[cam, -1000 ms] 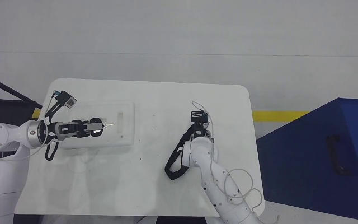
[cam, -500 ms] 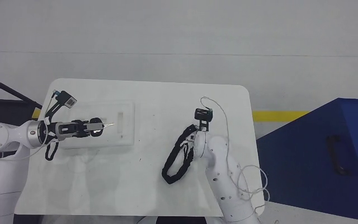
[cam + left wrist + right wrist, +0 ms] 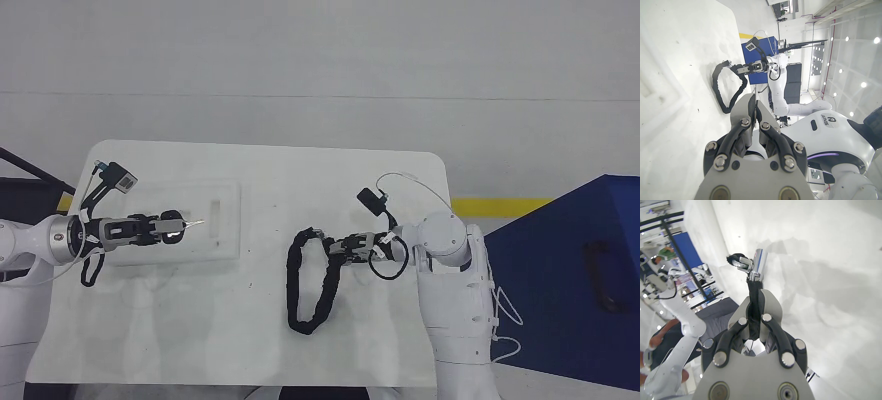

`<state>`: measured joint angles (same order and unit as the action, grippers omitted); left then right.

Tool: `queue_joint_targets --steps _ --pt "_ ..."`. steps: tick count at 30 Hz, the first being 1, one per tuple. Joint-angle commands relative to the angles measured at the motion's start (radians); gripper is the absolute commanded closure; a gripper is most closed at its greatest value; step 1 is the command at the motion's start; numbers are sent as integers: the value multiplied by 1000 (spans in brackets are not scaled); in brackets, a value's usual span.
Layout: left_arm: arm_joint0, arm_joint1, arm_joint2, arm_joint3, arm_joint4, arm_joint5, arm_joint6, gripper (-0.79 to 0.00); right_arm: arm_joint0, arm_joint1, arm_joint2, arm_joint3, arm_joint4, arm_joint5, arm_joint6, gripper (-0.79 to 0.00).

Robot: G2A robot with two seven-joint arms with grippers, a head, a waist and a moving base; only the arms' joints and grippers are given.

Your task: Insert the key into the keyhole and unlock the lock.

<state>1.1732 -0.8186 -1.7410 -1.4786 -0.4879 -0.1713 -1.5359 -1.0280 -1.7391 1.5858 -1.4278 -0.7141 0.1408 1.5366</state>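
key and lock held well apart, key not yet at the keyhole
left gripper (image 3: 176, 226) pinches the key (image 3: 197, 222) over the white foam tray (image 3: 228, 200); right gripper (image 3: 754, 302) is clamped on the black sleeve (image 3: 753, 291) just behind the metal lock body (image 3: 759, 262). best to face the keyhole end toward the key and line up the blade before pushing

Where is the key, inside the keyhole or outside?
Outside: the left pincer holds the key well apart from the lock in the right pincer.
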Motion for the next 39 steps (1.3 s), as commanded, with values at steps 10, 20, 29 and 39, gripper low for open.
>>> queue_joint_targets --steps 10,20,29,39 --pt "0 0 0 0 0 0 0 0 -10 1 -12 -24 -35 -22 -55 0" --pt "0 0 0 0 0 0 0 0 -267 23 -200 -265 -379 -424 -767 0" --pt "0 0 0 0 0 0 0 0 -336 39 -241 -254 -394 -477 -1013 0" --pt "0 0 0 0 0 0 0 0 -206 46 -305 -51 -436 -343 -855 0"
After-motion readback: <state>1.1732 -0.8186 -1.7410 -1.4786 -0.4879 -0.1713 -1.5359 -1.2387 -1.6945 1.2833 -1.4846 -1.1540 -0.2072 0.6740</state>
